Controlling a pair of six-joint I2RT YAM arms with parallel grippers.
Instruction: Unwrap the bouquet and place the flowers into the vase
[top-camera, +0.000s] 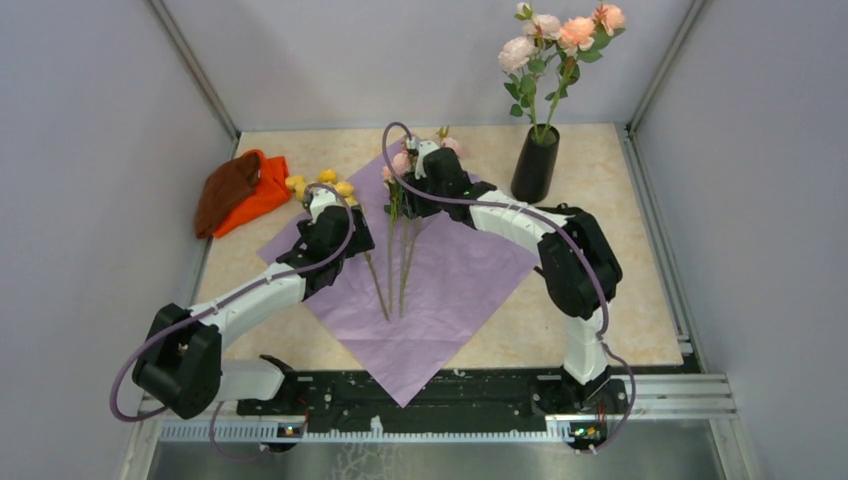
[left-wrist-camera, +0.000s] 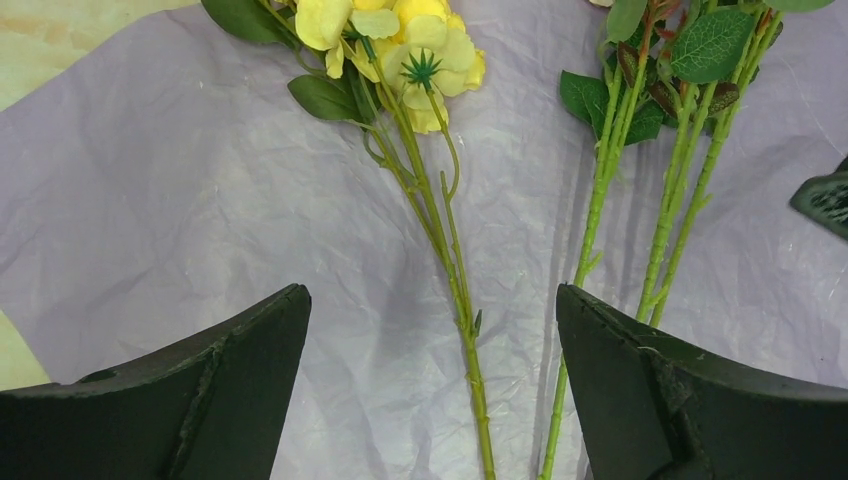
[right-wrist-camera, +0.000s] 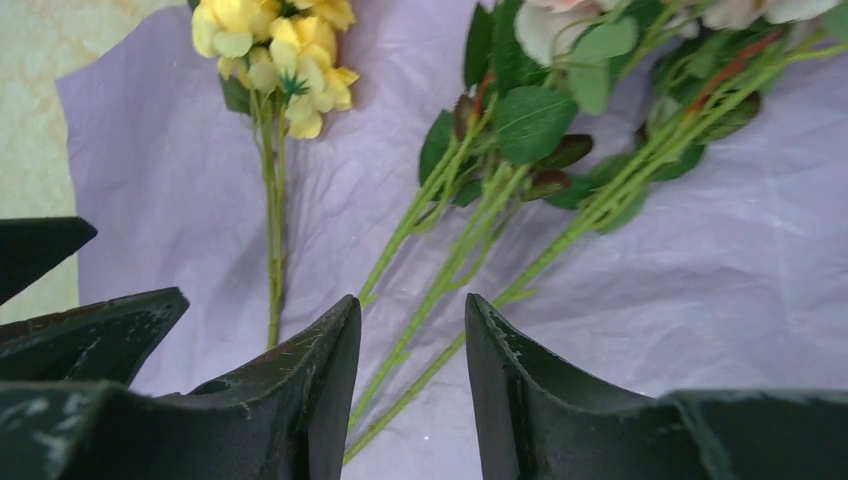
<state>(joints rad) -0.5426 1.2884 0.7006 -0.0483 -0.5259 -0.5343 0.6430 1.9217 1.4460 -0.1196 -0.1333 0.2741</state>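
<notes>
The bouquet is undone: its lilac paper (top-camera: 440, 280) lies flat on the table with loose flowers on it. A yellow flower (left-wrist-camera: 425, 50) has its stem running between the wide-open fingers of my left gripper (left-wrist-camera: 430, 300) (top-camera: 348, 222), which hovers above it. Pink flowers' green stems (right-wrist-camera: 470, 240) pass under my right gripper (right-wrist-camera: 412, 305) (top-camera: 408, 200), which is open with a narrow gap and not touching them. The black vase (top-camera: 535, 165) stands at the back right, holding several pink and peach flowers (top-camera: 560, 35).
An orange-and-brown cloth bundle (top-camera: 240, 190) lies at the back left, beside the paper's corner. The two grippers are close together over the paper; each one's fingertip shows at the edge of the other's wrist view. Grey walls enclose the table.
</notes>
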